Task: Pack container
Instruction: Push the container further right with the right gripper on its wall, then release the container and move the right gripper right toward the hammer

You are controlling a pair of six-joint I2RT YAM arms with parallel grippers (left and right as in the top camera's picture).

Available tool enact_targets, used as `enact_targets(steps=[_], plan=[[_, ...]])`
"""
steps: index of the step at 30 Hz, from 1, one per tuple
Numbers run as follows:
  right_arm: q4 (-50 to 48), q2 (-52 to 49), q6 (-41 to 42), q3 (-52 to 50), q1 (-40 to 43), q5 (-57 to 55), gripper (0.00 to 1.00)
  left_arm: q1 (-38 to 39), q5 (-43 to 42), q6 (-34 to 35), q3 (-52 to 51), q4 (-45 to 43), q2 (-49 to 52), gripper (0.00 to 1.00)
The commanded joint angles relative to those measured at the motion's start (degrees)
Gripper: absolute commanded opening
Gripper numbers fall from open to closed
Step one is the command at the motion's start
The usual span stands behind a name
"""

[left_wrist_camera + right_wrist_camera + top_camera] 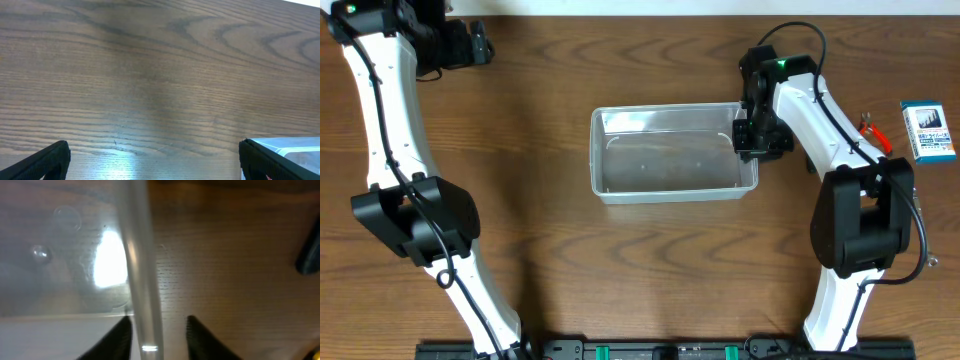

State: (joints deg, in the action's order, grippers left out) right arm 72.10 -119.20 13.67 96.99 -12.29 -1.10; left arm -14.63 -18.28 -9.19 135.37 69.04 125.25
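The container (670, 111) is a clear plastic tub with nothing in it, lying at the middle of the wooden table. My right gripper (752, 135) hangs over its right end. In the right wrist view the container's rim (137, 255) runs up between my right gripper's (159, 322) jaws. The left finger (117, 340) is close against the rim, and a gap of bare wood separates the right finger (202, 340) from it. That gripper is open. My left gripper (470, 45) sits at the far back left, open wide (155, 160) over bare wood, with a corner of the container (295, 147) at its right.
A small blue-and-white box (929, 131) lies at the far right of the table. An orange-handled tool (873, 130) lies between it and the right arm. A dark object (310, 255) shows at the right edge of the right wrist view.
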Motion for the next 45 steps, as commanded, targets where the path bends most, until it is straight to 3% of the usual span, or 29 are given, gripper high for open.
enact_targets(steps=[1,4,12,18,30,34,39,45], plan=[[-0.3,0.0,0.0,-0.3,-0.1,-0.8,0.51,-0.2,-0.5,0.1,1.0,0.3,-0.3,0.98],[-0.3,0.1,0.0,-0.3,-0.1,-0.3,0.71,-0.2,-0.5,0.1,1.0,0.3,-0.3,0.98],[-0.7,3.5,-0.5,-0.3,-0.2,1.8,0.77,-0.2,-0.5,0.1,1.0,0.3,-0.3,0.98],[-0.6,11.8,-0.4,-0.3,-0.2,1.8,0.99,-0.2,-0.5,0.1,1.0,0.3,-0.3,0.98],[-0.6,29.2,-0.4,-0.3,0.0,2.8,0.99,-0.2,-0.5,0.1,1.0,1.2,-0.3,0.98],[1.2,33.4,1.9,-0.3,0.0,-1.9,0.99,-0.2,-0.5,0.1,1.0,1.6,-0.3,0.98],[5.0,35.6,7.3,-0.3,0.0,-11.3,0.99,-0.2,-0.5,0.1,1.0,1.6,-0.3,0.98],[6.0,35.6,7.4,-0.3,0.8,-12.2,0.99,-0.2,-0.5,0.1,1.0,1.6,-0.3,0.98]])
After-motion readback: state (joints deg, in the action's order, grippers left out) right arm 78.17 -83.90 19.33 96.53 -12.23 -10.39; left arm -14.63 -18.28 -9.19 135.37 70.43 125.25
